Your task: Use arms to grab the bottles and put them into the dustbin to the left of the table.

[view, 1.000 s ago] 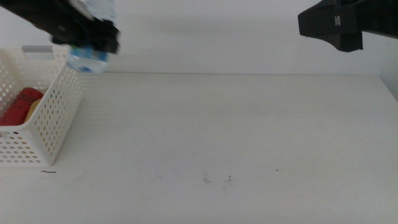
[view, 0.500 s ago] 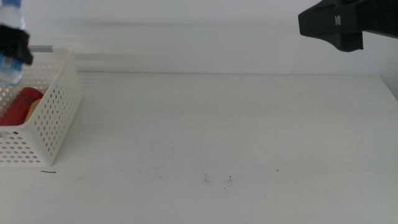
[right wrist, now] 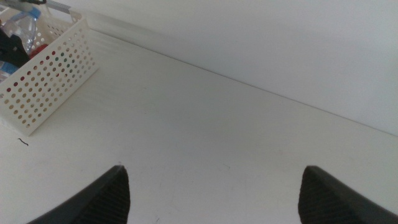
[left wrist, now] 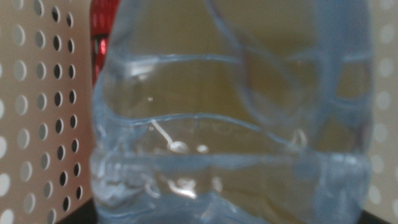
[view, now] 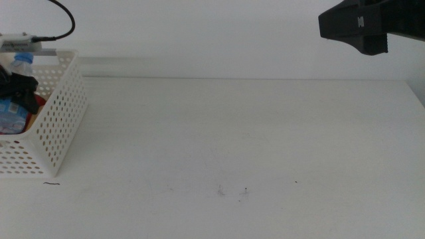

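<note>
**Water bottle lowered into the dustbin, still held**

A second ago the left gripper (view: 20,89) carried the water bottle (view: 12,114) in the air beside the far right corner of the dustbin (view: 56,123); half a second ago it was above the basket's far-left edge. Now the gripper has sunk inside the basket, and the bottle sits low between the perforated walls. In the left wrist view the clear bottle (left wrist: 230,118) fills almost the whole picture, so the jaws appear to be closed on it, though they themselves are hidden behind the plastic. That leaves only the release to do.

Counted: one water bottle, in the basket and in the claw; one red cola can (left wrist: 104,31), glimpsed behind the bottle inside the basket; the yellow tea bottle cannot be made out, though a yellowish tint shows through the water. No bottle stands on the table (view: 252,146).

The right gripper (right wrist: 214,186) waits high over the table's right side, jaws spread wide and holding nothing.
</note>
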